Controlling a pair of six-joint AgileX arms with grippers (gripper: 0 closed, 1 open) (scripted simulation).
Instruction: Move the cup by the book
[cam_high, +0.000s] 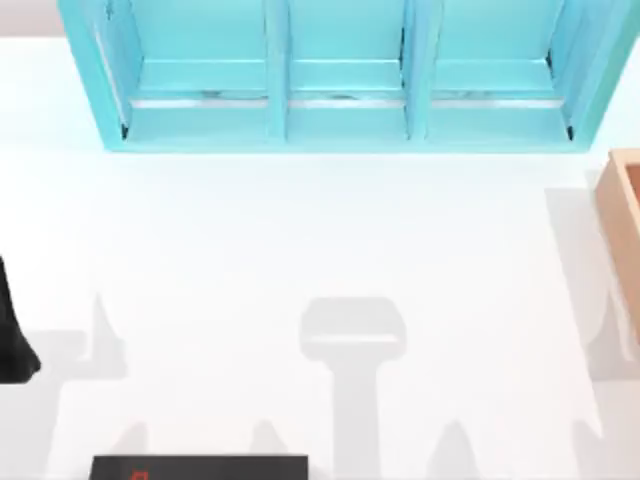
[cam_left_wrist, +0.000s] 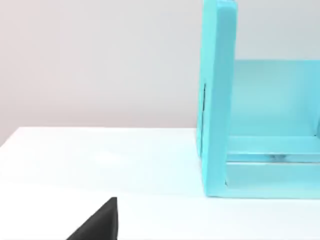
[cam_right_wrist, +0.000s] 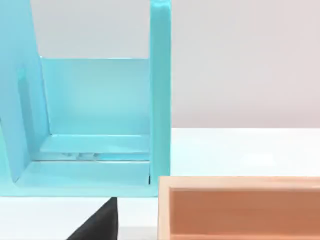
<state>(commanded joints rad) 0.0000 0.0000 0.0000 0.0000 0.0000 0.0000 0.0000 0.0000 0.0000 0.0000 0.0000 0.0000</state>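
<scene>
Black book (cam_high: 200, 467) at near edge, turquoise shelf (cam_high: 340, 80) compartments seemingly bare, wooden box (cam_high: 625, 205) right

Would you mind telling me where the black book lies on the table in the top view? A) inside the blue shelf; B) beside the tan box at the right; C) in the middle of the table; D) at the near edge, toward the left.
D: the book, black with a red mark, lies at the top view's bottom edge, left of centre, far from the shelf and box.
</scene>
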